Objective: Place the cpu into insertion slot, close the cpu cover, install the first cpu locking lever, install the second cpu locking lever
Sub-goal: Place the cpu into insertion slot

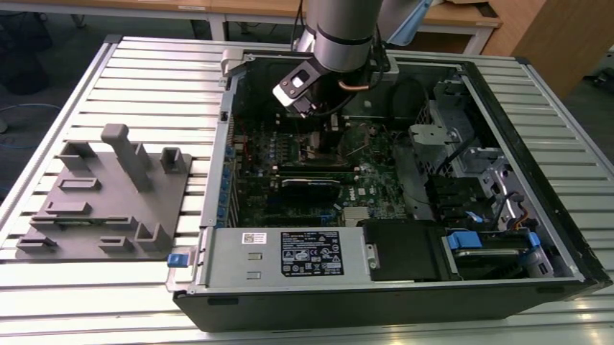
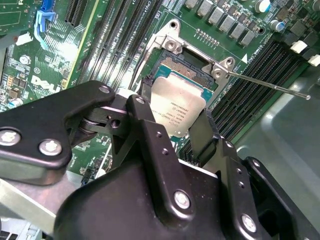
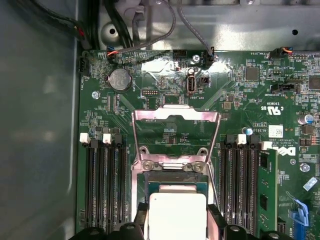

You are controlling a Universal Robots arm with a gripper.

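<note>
Slatted table [image 1: 144,79], open case: gripper [image 2: 172,110] fingers [image 2: 202,135] pinch cpu [image 2: 179,102] edgewise, level over insertion slot [image 2: 182,71]; cpu cover [image 3: 175,114] stands open beyond fingertips, likely for clearance.

In the exterior view the case [image 1: 384,302] lies open from above. Round the tip of the arm [image 1: 341,36], the side wall [image 1: 223,144] stands at nine o'clock, the drive cage [image 1: 451,144] at three, a black card [image 1: 309,185] and the power supply box [image 1: 287,251] at six. In the first wrist view the cpu cover [image 3: 175,116] is raised off the insertion slot [image 3: 172,181], with memory slots [image 3: 102,180] flanking it. In the second wrist view a thin lever [image 2: 270,85] juts out beside the slot, and the claw [image 2: 172,105] grips the cpu [image 2: 177,111] over it.
</note>
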